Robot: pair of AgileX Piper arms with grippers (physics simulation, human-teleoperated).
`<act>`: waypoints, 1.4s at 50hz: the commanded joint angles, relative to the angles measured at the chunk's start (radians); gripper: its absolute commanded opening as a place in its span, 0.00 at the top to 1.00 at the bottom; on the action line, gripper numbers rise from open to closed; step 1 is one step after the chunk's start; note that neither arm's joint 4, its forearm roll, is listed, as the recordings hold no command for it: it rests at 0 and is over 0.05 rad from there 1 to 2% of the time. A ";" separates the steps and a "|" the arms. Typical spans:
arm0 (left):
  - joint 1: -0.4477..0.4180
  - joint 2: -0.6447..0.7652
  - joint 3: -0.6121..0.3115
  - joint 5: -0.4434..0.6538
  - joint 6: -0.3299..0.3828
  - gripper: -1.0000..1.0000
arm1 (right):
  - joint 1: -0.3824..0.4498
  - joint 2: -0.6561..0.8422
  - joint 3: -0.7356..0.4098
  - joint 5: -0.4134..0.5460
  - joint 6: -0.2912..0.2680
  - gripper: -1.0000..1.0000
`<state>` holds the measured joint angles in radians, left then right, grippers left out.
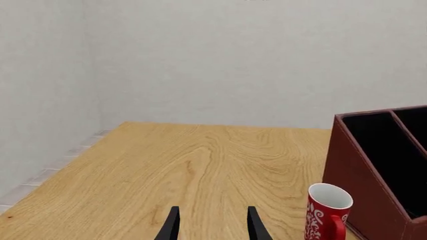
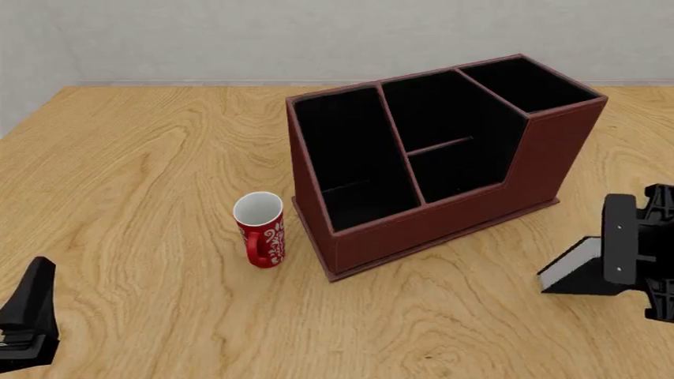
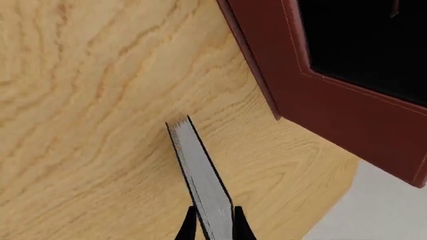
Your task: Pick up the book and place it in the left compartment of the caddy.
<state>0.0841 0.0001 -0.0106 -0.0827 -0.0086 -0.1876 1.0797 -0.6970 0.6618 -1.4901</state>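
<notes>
Book: the thin black book [image 3: 199,175] with its white page edge is clamped between the fingers of the right gripper [image 3: 212,222]; in the front view it shows as a dark slab with a pale edge [image 2: 574,267] held at the counter's right, near the caddy's raised end but apart from it.

Book off the counter: the front view suggests it is lifted clear, though I cannot tell for sure.

Right gripper: closed on the book, 1 finger on each cover.

Left gripper [image 1: 212,225]: its 2 fingers stand apart with nothing between them, so it is open and idle; in the front view it sits low at the left edge [image 2: 30,316], well apart from the caddy.

Caddy [image 2: 443,213]: stands at mid-counter, its low end toward the mug.

Left compartment [image 2: 342,158]: the long narrow black-lined section at the low end; nothing shows inside it.

Mug [image 2: 260,229]: red and white, upright, just beside the caddy's low end.

Counter [image 2: 137,158]: bare wood around these things.

Done: the grasp looks secured.

Left: by my judgement, carry the book across the caddy to the far low end, turn it to match the narrow slot, lower it in and release.

Progress: early to middle; the placing is not yet begun.
</notes>
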 commanded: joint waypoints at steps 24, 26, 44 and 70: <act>-0.031 0.000 -0.027 0.003 -0.020 0.00 | 0.146 -0.282 -0.139 0.407 0.188 1.00; -0.034 0.000 -0.026 0.001 -0.021 0.00 | 0.162 -0.302 -0.155 0.444 0.206 1.00; -0.049 0.000 -0.039 0.010 -0.034 0.00 | 0.456 -0.257 -0.394 0.558 0.635 1.00; -0.046 0.000 -0.077 0.039 -0.029 0.00 | 0.735 -0.032 -0.732 0.558 1.077 1.00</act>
<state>0.0438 0.0001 -0.0691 -0.0575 -0.0419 0.4500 0.9711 -1.3059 1.2200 -0.5832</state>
